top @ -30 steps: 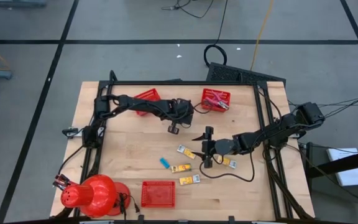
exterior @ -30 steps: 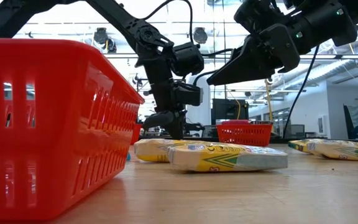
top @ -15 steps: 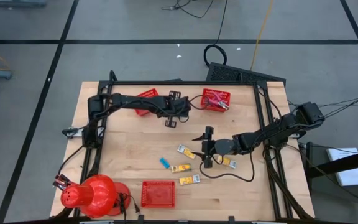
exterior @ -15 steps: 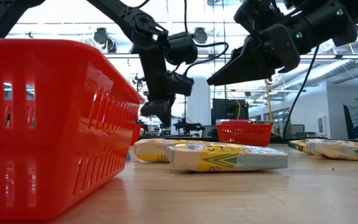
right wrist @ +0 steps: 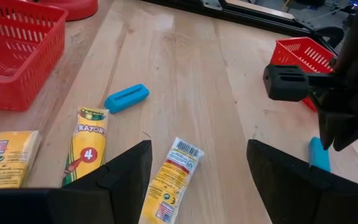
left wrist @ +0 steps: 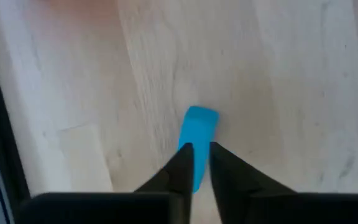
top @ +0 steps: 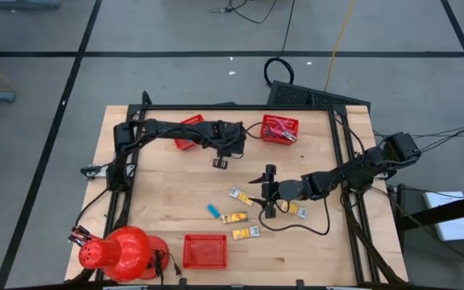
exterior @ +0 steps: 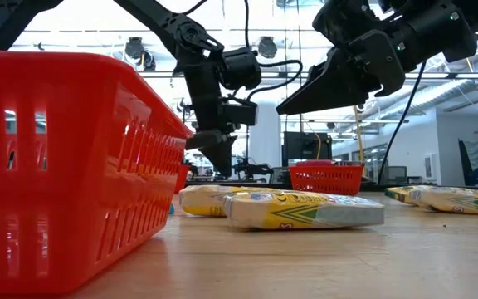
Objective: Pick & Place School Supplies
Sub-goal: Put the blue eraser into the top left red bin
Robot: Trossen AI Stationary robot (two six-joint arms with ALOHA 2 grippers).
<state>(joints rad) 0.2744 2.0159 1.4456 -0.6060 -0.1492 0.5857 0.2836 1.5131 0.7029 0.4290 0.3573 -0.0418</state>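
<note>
Left wrist view shows the left tool [left wrist: 196,163] slightly open above a blue block [left wrist: 197,134] on the tabletop [left wrist: 291,74], while the right tool [right wrist: 194,168] waits spread.

Three red mesh baskets [top: 205,250] sit on the table, two along the top of the high view. Four yellow packets [top: 245,233] and two light-blue blocks [top: 213,211] are visible. One big red dome [top: 121,252] is at lower left.
</note>
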